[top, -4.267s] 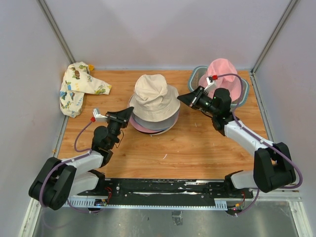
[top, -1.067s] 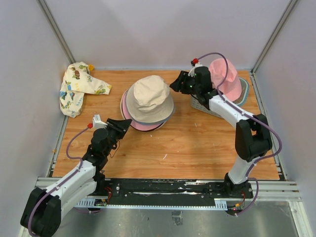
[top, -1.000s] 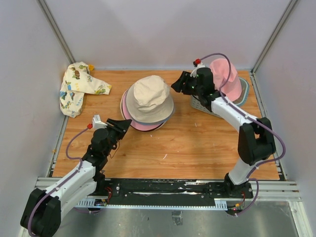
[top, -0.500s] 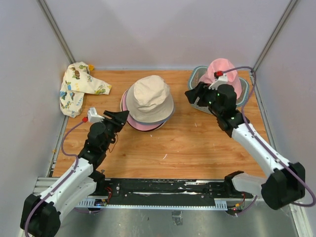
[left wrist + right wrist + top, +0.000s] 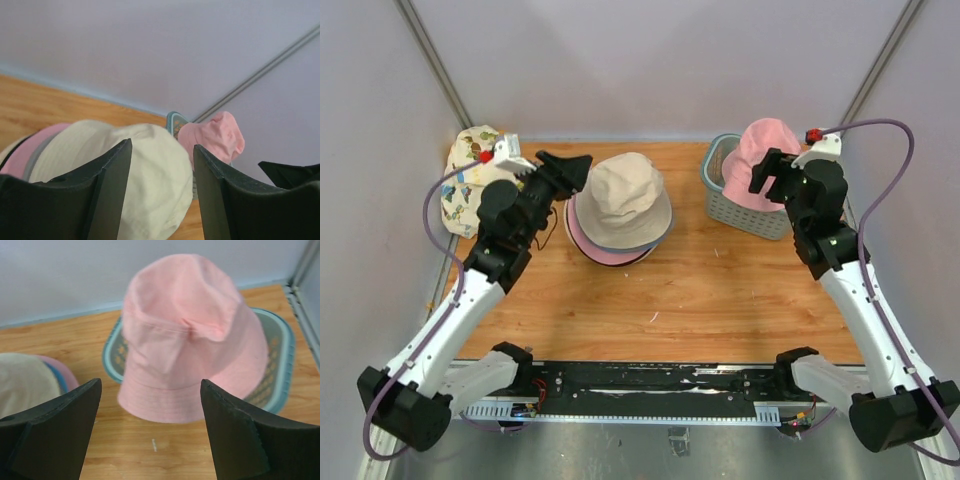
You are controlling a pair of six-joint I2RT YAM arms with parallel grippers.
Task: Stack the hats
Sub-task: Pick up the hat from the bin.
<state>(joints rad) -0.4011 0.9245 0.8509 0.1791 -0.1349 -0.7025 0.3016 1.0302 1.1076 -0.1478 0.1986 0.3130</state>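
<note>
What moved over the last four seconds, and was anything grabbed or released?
The left gripper rose and swung forward to the cream hat's far-left side. The right gripper pulled back rightward to face the pink hat. The cream-topped stack slid slightly left, baring more of a pink brim. Both grippers are open, holding nothing. The pink hat stays on the basket, the patterned cloth in its corner.

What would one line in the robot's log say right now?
stack: cream hat on top | pink hat on basket | left gripper open | right gripper open
</note>
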